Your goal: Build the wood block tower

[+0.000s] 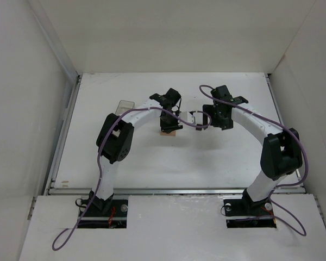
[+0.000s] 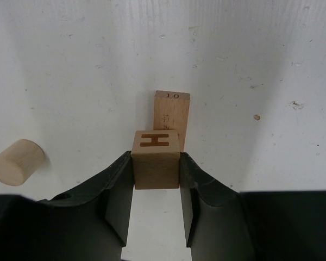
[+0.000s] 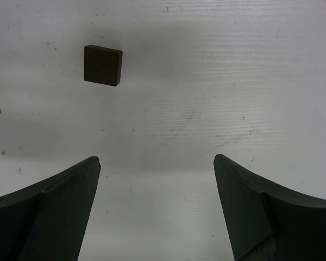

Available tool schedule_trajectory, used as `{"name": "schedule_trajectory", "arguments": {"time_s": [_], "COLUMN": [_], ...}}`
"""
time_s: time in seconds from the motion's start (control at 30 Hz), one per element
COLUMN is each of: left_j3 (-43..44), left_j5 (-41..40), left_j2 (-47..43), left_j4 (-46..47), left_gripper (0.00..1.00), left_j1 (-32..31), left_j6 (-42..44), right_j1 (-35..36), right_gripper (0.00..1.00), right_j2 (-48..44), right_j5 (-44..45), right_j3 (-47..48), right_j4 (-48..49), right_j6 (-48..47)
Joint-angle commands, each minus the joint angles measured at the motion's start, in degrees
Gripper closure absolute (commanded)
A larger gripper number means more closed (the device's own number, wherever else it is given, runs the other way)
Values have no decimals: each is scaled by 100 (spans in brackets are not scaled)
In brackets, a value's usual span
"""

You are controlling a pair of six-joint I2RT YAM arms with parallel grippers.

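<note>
— Left gripper (image 2: 156,169): what does it hold, and where?
— Lettered cube (image 2: 156,157), pinched between both jaws, overlapping the near end of the pale oblong block (image 2: 171,111) lying on the table (image 2: 70,65). Best: centre the cube, lower it flat, then let go. Right gripper (image 3: 157,163) hangs spread and empty near the dark square block (image 3: 102,64).

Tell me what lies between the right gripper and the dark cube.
Nothing: in the right wrist view, only bare white table separates the right gripper from the dark cube.
</note>
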Motion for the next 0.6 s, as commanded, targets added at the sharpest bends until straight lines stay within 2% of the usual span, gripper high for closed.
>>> {"name": "schedule_trajectory", "arguments": {"time_s": [0.0, 0.57], "left_j3": [-102, -402], "left_j5": [63, -8], "left_j2": [-73, -126], "left_j4": [-190, -76], "left_gripper": [100, 100], "left_j1": [3, 3], "left_j6": [106, 158], "right_j1": [-13, -13], "right_gripper": [9, 9], "right_j2": [-220, -273], "right_j5": [55, 55], "right_j3": [-25, -78], "right_j4": [200, 200], "right_j6": [-53, -53]}}
